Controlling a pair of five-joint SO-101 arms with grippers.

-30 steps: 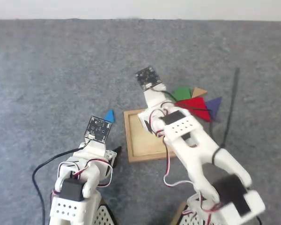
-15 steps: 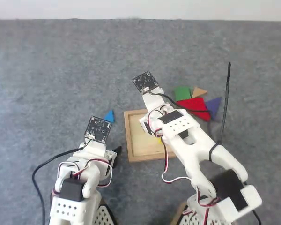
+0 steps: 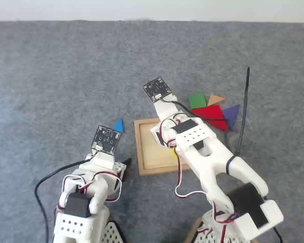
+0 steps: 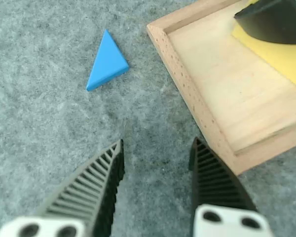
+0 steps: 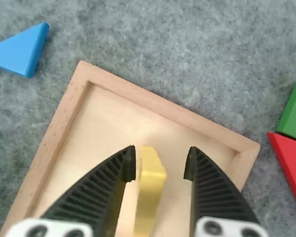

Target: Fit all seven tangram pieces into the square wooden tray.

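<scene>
Right gripper (image 5: 160,150): hangs over the inside of the square wooden tray (image 5: 167,107), jaws parted to a middling width with the yellow piece (image 5: 150,178) between them.
Yellow piece versus the right fingers: one fingertip (image 5: 129,157) touches the piece's edge, while a clear gap separates the piece from the other finger. The piece is not clamped.
Yellow piece, place: inside the tray, on the side nearer the right arm. Whether it lies flat or tilts cannot be told.
Left gripper (image 4: 157,143): jaws spread wide with nothing between them, low above the grey carpet (image 3: 66,66), just outside the tray's near left corner.
Blue triangle (image 3: 118,125): flat on the carpet beside the tray's far left corner, apart from the rim and ahead of the left fingers.
Tray floor: bare wood apart from the yellow piece.
Green piece (image 3: 196,100): on the carpet beyond the tray's far right corner, touching the red piece (image 3: 210,115).
Tan triangle (image 3: 215,98) and purple piece (image 3: 231,114): in that same cluster, on the red piece's far and right sides.
</scene>
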